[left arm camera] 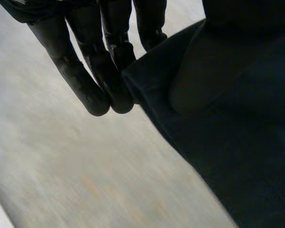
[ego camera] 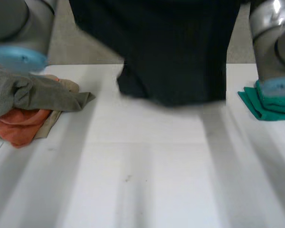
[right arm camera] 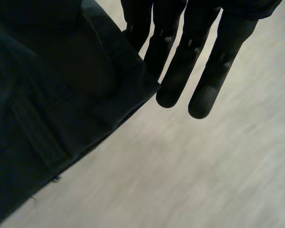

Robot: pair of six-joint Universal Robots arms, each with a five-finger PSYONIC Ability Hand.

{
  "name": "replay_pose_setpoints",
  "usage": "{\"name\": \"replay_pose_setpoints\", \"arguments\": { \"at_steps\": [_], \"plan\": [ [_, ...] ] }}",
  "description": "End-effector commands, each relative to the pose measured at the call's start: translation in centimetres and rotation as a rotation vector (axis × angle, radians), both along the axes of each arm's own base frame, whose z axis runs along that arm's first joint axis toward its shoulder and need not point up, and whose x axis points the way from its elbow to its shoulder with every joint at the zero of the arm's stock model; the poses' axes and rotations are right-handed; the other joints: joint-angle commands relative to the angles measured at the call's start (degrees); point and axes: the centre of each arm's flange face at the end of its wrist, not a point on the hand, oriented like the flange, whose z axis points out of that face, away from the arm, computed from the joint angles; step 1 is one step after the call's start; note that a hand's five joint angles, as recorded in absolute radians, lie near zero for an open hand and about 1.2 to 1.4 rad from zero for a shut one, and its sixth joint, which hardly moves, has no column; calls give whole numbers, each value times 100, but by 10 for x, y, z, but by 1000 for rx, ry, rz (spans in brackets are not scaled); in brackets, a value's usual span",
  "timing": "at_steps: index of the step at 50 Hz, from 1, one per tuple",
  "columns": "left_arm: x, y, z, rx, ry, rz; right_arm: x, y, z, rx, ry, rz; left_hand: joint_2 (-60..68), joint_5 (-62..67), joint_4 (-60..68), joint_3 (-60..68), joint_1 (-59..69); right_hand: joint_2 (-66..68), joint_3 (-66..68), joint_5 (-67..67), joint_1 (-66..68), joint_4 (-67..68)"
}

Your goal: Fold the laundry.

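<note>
Two thin pinches carry everything: left fingers (left arm camera: 85,85) and right fingers (right arm camera: 180,76) each nip a corner of the dark garment (ego camera: 180,57) against a thumb, and it hangs below them over the desk (ego camera: 147,166). With so little cloth caught, a corner could slip free and the garment drop in a crumple.

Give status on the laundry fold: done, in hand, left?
Done, apparently: a folded green cloth stack at the white table's right side. In hand: a dark navy fabric garment held up over the table, the left hand and right hand each pinching an edge of it. Left: this garment, plus a crumpled grey cloth lying on an orange cloth at the table's left side, both unfolded.
</note>
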Motion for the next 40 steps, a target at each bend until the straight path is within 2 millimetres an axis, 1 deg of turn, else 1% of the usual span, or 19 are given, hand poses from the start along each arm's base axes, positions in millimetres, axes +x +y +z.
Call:
{"name": "replay_pose_setpoints", "arguments": {
  "at_steps": [1,3,4,7,8,11,12,15,16,19,20,23,24,26,27,30,33,34,40],
  "plan": [
    [8,12,19,7,46,-15,10,-9,25,-93,-48,26,1131,1360,1131,1161,1275,1301,1178,1244,1802,1132],
    [11,10,11,47,33,-3,12,-14,14,-49,-30,29,1131,1360,1131,1161,1275,1301,1178,1244,1802,1132],
    [14,7,0,91,21,10,11,-18,3,-2,-16,26,1131,1360,1131,1161,1275,1301,1178,1244,1802,1132],
    [17,5,-21,164,3,22,12,-23,-13,49,-3,30,1131,1360,1131,1161,1275,1301,1178,1244,1802,1132],
    [18,6,-37,216,-15,21,12,-28,-28,91,7,33,1131,1360,1131,1161,1275,1301,1178,1244,1802,1132],
    [18,8,-65,298,-44,16,11,-33,-53,160,28,44,1131,1360,1131,1161,1275,1301,1178,1244,1802,1132],
    [17,10,-86,351,-66,5,11,-35,-76,222,54,55,1131,1360,1131,1161,1275,1301,1178,1244,1802,1132],
    [15,17,-123,451,-117,-16,9,-36,-113,332,104,72,1131,1360,1131,1161,1275,1301,1178,1244,1802,1132],
    [13,24,-149,517,-150,-37,6,-34,-138,410,136,82,1131,1360,1131,1161,1275,1301,1178,1244,1802,1132],
    [11,36,-185,615,-206,-68,0,-26,-173,527,175,94,1131,1360,1131,1161,1275,1301,1178,1244,1802,1132],
    [13,45,-204,670,-234,-79,-4,-19,-191,594,199,101,1131,1360,1131,1161,1275,1301,1178,1244,1802,1132],
    [15,57,-222,729,-269,-97,-9,-4,-212,687,233,102,1131,1360,1131,1161,1275,1301,1178,1244,1802,1132],
    [18,65,-227,756,-287,-103,-13,8,-221,748,256,104,1131,1360,1131,1161,1275,1301,1178,1244,1802,1132],
    [22,74,-229,777,-305,-108,-16,20,-221,795,273,105,1131,1360,1131,1161,1275,1301,1178,1244,1802,1132],
    [25,84,-229,788,-328,-115,-20,34,-217,841,292,110,1131,1360,1131,1161,1275,1301,1178,1244,1802,1132],
    [30,105,-217,782,-401,-129,-29,61,-204,926,339,114,1131,1360,1131,1161,1275,1301,1178,1244,1802,1132],
    [37,127,-216,814,-503,-140,-35,82,-196,996,401,121,1131,1360,1131,1161,1275,1301,1178,1244,1802,1132],
    [43,140,-217,851,-579,-144,-40,95,-193,1053,456,120,1131,1360,1131,1161,1275,1301,1178,1244,1802,1132],
    [59,176,-223,989,-772,-225,-64,141,-190,1309,697,148,1131,1360,1131,1161,1275,1301,1178,1244,1802,1132]
  ]
}}
